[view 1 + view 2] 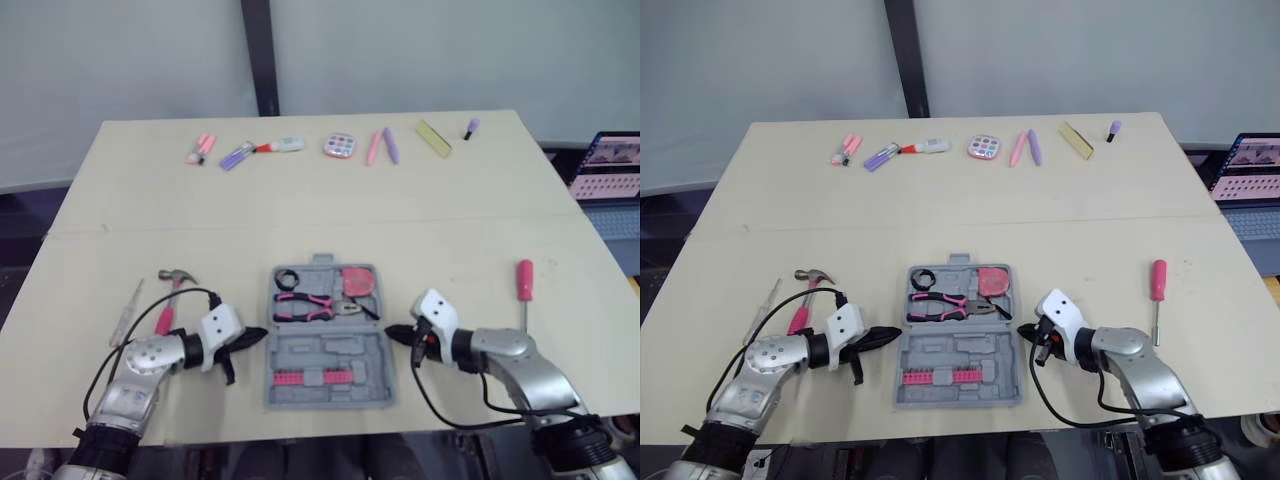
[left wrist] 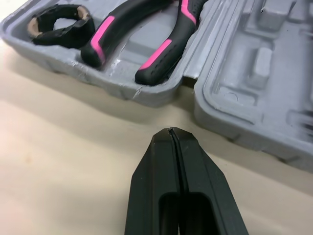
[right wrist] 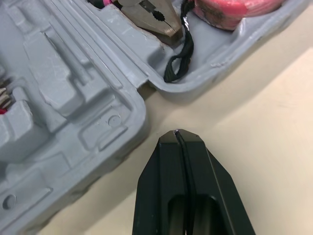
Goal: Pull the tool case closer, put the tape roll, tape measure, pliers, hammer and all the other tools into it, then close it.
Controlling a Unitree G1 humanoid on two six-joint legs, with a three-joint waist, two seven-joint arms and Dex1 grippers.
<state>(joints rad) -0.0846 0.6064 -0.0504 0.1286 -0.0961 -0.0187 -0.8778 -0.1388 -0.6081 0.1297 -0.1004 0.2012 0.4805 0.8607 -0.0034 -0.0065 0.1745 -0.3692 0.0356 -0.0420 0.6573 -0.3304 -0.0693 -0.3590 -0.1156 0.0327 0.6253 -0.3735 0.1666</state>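
Grey moulded-plastic tool case [image 1: 300,352] lay open flat on the beige table [image 1: 300,210], centred at the near edge.

Far half of the case was loaded:
- black tape roll [image 1: 288,278] in the left corner
- black-and-pink-handled pliers [image 1: 305,305] across the middle
- round pink tape measure [image 1: 358,281] in the right corner, its black wrist cord [image 3: 178,58] trailing toward the hinge

Near half was mostly bare slots, with a row of pink bits [image 1: 318,377] along the near side.

Left gripper [image 1: 258,334] was clenched, fingers pressed flat together and grasping nothing. Its tip was just beside the case's left wall at the hinge line. I couldn't tell if it was touching.

Right gripper [image 1: 393,333] was in the same state, clenched on nothing. Its tip was just off the right wall near the hinge, again with contact unclear.

Tools outside the case:
- steel-headed hammer [image 1: 170,300] with a pink grip, left of the case and just far of the left forearm
- slim pale screwdriver [image 1: 126,312], further left
- pink-handled screwdriver [image 1: 524,285], well right of the case, shaft pointing near

A line of pink and purple markers [image 1: 237,156] and a round pastel palette [image 1: 340,146] sat along the far edge, well apart from the tools.
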